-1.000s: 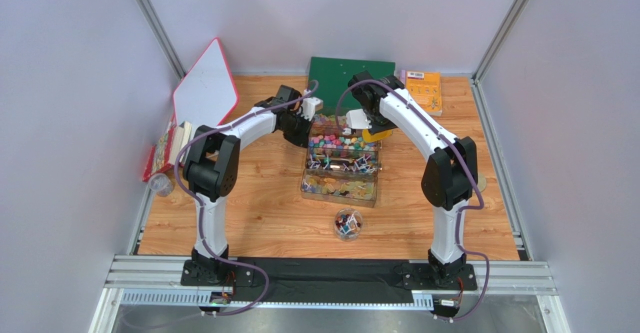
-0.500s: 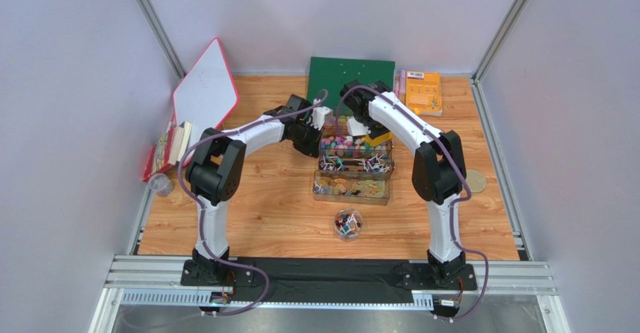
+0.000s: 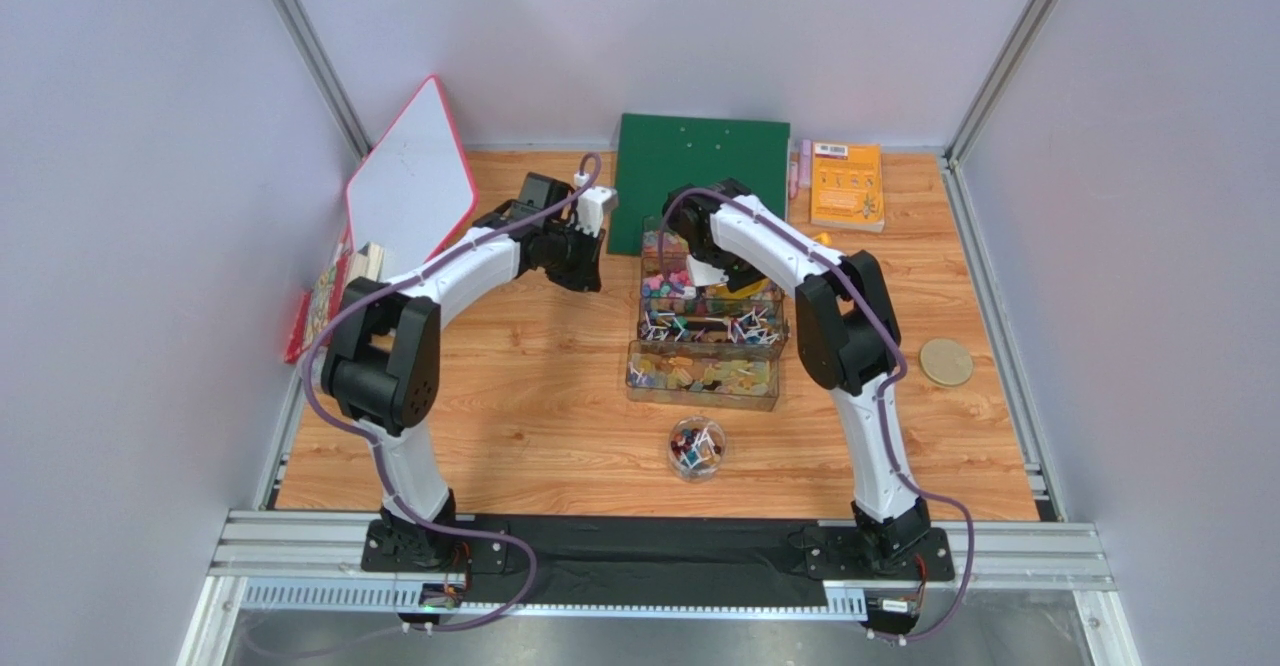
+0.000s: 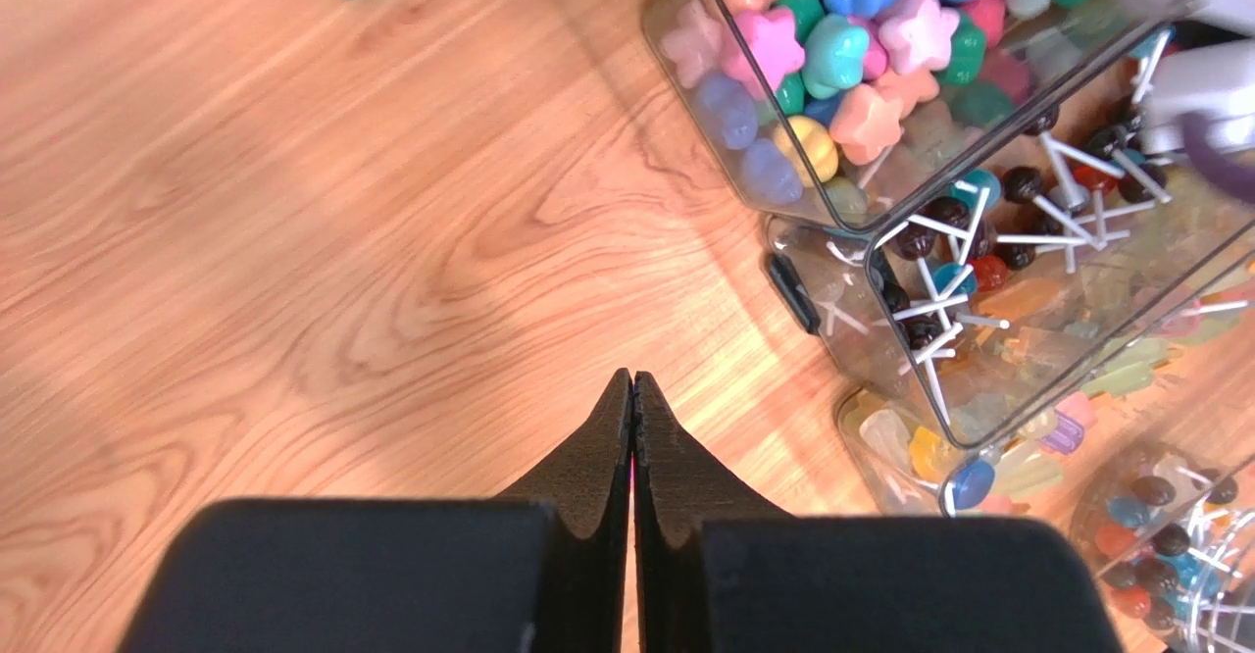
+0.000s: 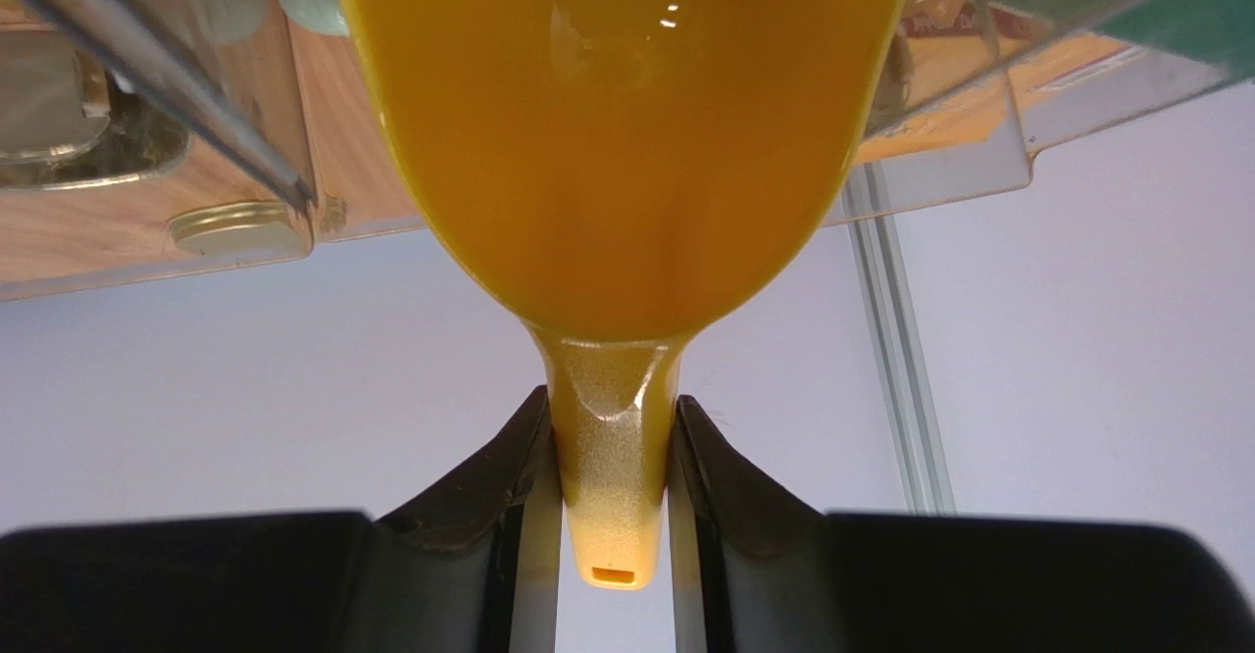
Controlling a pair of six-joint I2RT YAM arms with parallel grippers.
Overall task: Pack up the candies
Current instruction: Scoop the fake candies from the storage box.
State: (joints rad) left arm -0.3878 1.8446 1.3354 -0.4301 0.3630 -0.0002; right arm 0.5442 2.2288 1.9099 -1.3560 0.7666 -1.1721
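The candies are tiny pink, blue, green and orange sweets filling the second clear bin from the back. My left gripper is shut and empty over bare wood, left of the bins; in the top view it sits apart from them. My right gripper is shut on the handle of the yellow scoop, whose bowl reaches between the clear bin walls. In the top view the right gripper is over the candy bin, and the scoop is partly hidden under the arm.
A lollipop bin and a jelly bin lie in front of the candy bin. A small round jar stands nearer. A green board, whiteboard, orange book and round disc ring the table.
The stack of bins shifted slightly right early on. My left gripper has drawn back left, away from the bins. My right gripper has moved down into the candy bin with the scoop.
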